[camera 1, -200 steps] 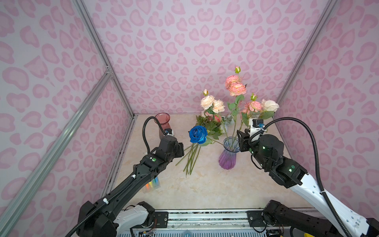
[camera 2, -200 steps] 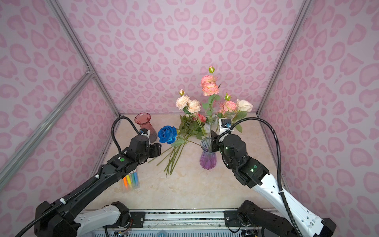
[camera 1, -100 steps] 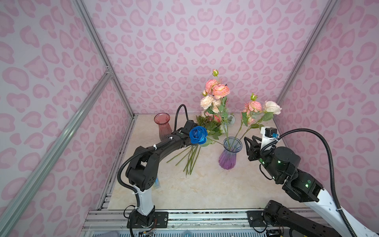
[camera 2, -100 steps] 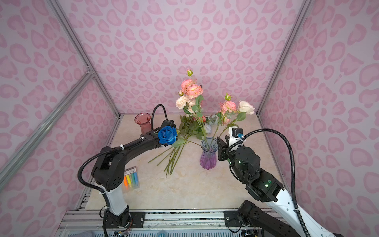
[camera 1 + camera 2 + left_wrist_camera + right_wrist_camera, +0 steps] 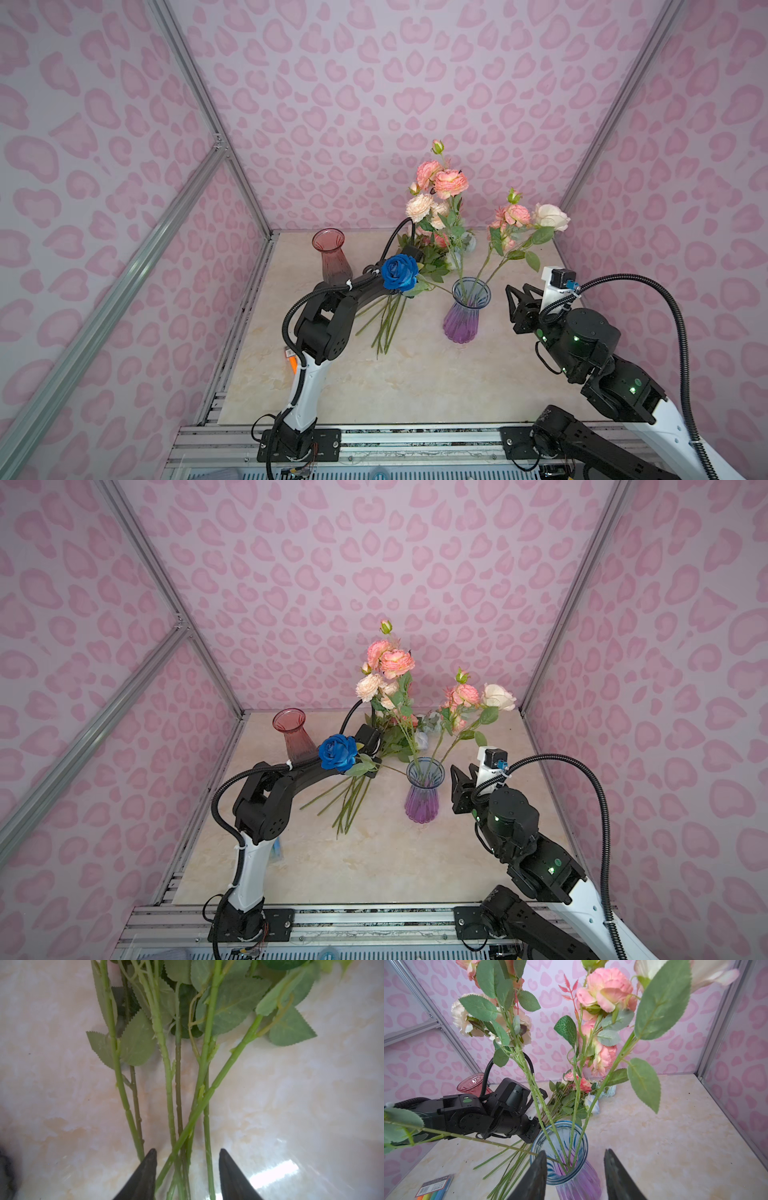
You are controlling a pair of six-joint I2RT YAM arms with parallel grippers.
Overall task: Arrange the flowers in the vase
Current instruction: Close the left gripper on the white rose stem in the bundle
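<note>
Left hand (image 5: 187, 1152) apart, straddling stems of flowers (image 5: 168, 1084) lying on bench (image 5: 291, 1105); right hand (image 5: 575, 1152) apart, empty, just right of vase (image 5: 463, 324).

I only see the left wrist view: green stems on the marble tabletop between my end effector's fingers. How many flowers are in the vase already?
Observer: Five of the artificial flowers stand in the fluted purple glass vase.
Operator: Where is the right end effector?
Observer: The right end effector hovers open beside that vase, holding nothing.
Operator: Anything overhanging my arm?
Observer: The deep blue rose leans out of the vase, above the left arm.
</note>
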